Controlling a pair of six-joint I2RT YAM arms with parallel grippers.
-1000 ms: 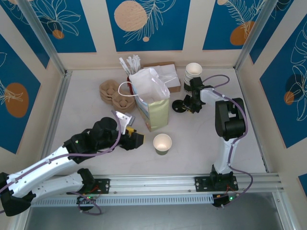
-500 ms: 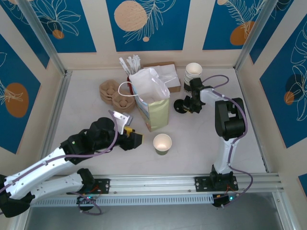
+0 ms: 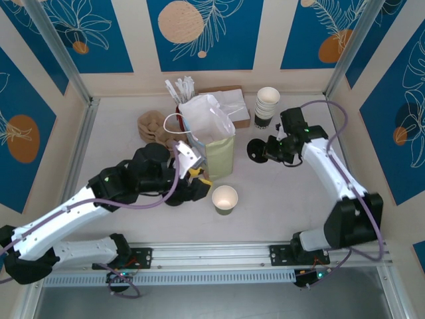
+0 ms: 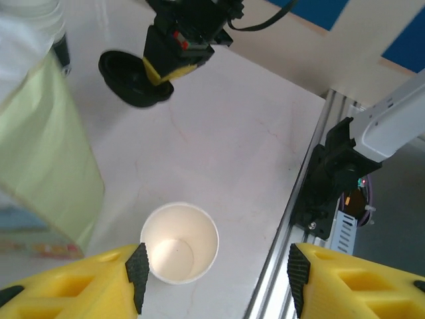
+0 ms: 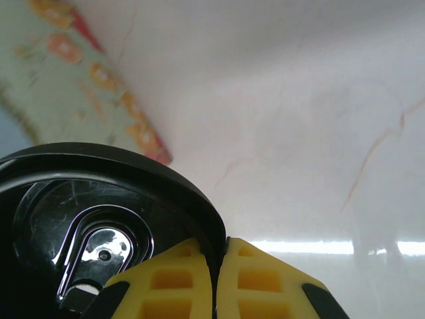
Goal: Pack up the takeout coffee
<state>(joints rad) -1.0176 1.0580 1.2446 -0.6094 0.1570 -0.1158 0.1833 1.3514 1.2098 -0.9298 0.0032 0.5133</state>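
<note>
Right gripper pinched tight on rim of one black lid, right of paper bag. Left gripper at bag's near-left corner, fingers partly open. We count one bag, tallest obstacle between arms; one cup stack behind-right of bag; one takeout coffee cup, open-topped, just in front of bag. Cardboard carriers left of bag are partly hidden by left arm; we can't count them.

Paper bag, stacked cups
</note>
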